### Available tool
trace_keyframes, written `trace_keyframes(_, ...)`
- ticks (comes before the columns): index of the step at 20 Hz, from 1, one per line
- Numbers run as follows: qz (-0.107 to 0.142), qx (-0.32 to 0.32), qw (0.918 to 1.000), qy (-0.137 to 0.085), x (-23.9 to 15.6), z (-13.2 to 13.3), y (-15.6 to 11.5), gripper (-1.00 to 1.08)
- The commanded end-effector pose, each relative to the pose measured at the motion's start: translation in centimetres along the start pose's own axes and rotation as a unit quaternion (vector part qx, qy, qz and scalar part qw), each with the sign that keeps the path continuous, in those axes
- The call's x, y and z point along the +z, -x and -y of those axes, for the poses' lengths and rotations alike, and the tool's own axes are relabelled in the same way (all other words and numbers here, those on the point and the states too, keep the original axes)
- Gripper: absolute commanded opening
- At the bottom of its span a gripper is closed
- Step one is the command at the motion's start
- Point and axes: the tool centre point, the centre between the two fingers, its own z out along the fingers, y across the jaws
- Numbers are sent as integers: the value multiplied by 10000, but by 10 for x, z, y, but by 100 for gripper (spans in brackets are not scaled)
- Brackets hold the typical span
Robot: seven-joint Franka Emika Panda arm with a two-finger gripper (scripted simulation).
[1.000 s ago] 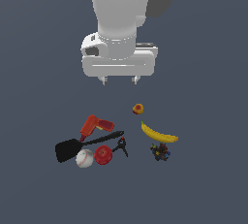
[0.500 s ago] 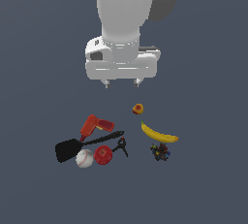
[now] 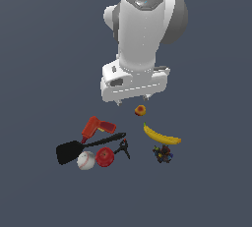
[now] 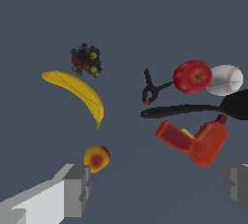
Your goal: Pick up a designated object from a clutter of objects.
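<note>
My gripper [image 4: 155,189] hangs wide open behind the banana [image 4: 77,92] — descending carelessly could nudge the orange-red fruit [image 4: 97,158] (just beside the banana's tip) — spoiling my grasp

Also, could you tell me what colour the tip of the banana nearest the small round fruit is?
Green, on the otherwise yellow banana; the wrist view shows it best.

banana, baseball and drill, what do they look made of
Banana: matte yellow peel with a thin dark seam and greenish tip, seemingly real fruit. Baseball: white, leather-like, with red stitch lines. Drill: smooth red body, likely moulded plastic, with a yellow patch; the render leaves the finish uncertain.
</note>
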Motion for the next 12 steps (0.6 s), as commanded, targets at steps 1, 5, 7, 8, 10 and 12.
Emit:
trace_keyframes(1,5,-426,9991,37,20,11,-11,100)
trace_keyframes(5,1,-1255,9921,79,59,36,-30,100)
trace_keyframes(7,-5,-1684,9857,86,80,50,-38,100)
trace_keyframes(8,-10,-1897,9818,86,91,57,-41,100)
trace_keyframes(10,-22,-2291,9734,78,111,71,-47,100)
trace_keyframes(12,-37,-2639,9645,65,128,84,-52,100)
